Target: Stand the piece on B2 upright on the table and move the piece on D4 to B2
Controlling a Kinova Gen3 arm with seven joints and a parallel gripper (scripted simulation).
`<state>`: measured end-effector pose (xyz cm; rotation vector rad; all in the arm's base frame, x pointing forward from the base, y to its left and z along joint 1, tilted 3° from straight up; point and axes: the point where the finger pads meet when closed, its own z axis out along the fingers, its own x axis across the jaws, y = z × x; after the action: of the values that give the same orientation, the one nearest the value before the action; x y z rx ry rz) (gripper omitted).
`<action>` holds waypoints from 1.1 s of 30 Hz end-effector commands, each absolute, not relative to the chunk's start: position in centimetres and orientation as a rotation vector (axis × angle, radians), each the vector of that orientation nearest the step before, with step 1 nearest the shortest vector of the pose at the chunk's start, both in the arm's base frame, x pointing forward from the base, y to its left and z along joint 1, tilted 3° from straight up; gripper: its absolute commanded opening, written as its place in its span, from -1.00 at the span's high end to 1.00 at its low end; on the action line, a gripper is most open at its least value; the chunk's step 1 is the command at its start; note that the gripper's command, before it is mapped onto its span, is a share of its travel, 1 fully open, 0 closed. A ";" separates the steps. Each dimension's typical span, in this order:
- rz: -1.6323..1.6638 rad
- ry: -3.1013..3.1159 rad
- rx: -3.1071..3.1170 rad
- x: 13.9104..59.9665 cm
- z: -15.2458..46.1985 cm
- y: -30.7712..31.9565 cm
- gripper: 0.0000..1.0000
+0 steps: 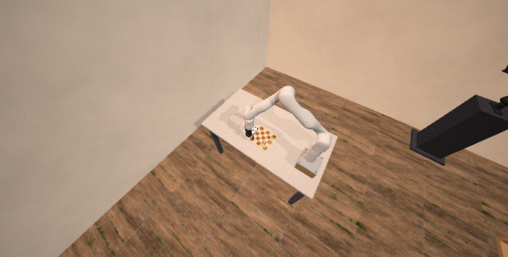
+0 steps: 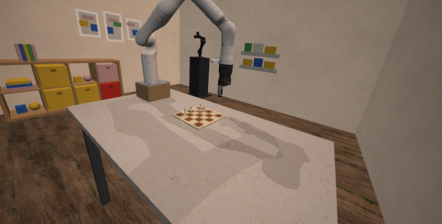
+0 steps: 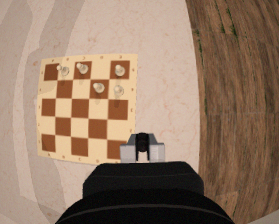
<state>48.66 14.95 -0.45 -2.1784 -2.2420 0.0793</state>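
Note:
My gripper (image 1: 252, 137) (image 2: 219, 93) (image 3: 142, 142) is shut on a small dark piece (image 3: 142, 140), the one missing from B2, and holds it in the air beside the board's corner. How upright the held piece is, I cannot tell. The board (image 1: 265, 150) (image 2: 185, 122) (image 3: 133, 86) is a five-by-five brown and cream one. Square B2 (image 3: 63, 126) is brown and bare. On brown D4 a pale piece (image 2: 199, 109) (image 3: 98, 88) stands upright.
Near D4 stand other pale pieces (image 2: 204, 108) (image 3: 118, 90), one at the board's corner (image 3: 119, 70) and two along the same edge (image 3: 82, 68) (image 3: 64, 71). The table's edge (image 3: 196, 100) runs beyond the gripper's side of the board.

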 end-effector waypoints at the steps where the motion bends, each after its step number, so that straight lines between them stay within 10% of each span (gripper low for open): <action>1: 0.080 -2.251 -2.172 48.5 -0.6 16.4 1.00; 33: 0.082 -2.245 -2.178 48.4 -4.2 16.5 1.00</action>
<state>48.61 16.46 -3.47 -2.1821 -2.2467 0.0733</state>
